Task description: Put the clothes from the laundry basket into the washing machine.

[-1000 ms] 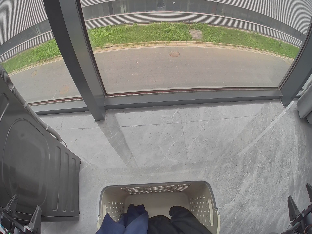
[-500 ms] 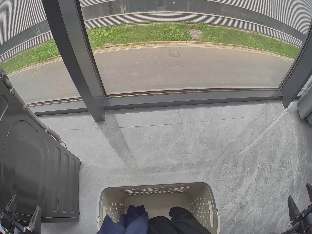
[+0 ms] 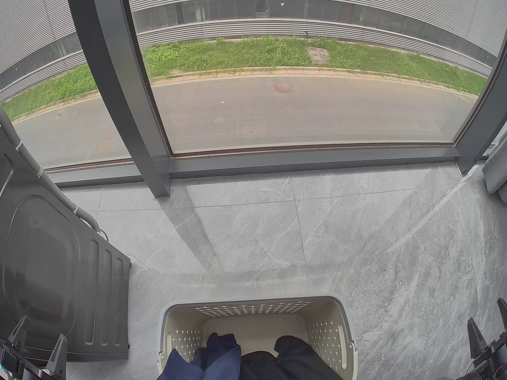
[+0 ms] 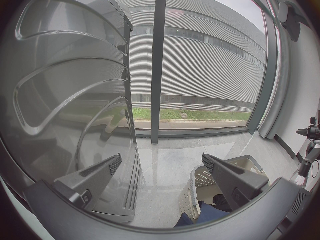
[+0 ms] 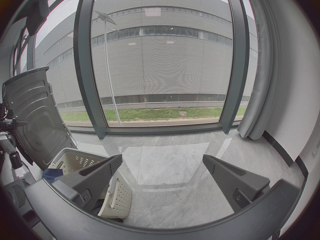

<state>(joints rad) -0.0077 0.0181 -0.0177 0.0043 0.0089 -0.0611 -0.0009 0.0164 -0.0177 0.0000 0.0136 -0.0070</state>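
The cream laundry basket [image 3: 253, 308] on the floor [image 3: 343, 228] beside the washing machine [image 3: 53, 281] holds navy and black clothes [image 3: 216, 357], cut off at the head view's lower edge, while left gripper [image 4: 161, 157] and right gripper [image 5: 161, 157] show jaws spread wide.

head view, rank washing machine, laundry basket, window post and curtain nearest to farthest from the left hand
From the left hand:
1. washing machine, directly beside it, on the left.
2. laundry basket, to its right, in the middle.
3. window post, farther ahead.
4. curtain, at the far right edge.
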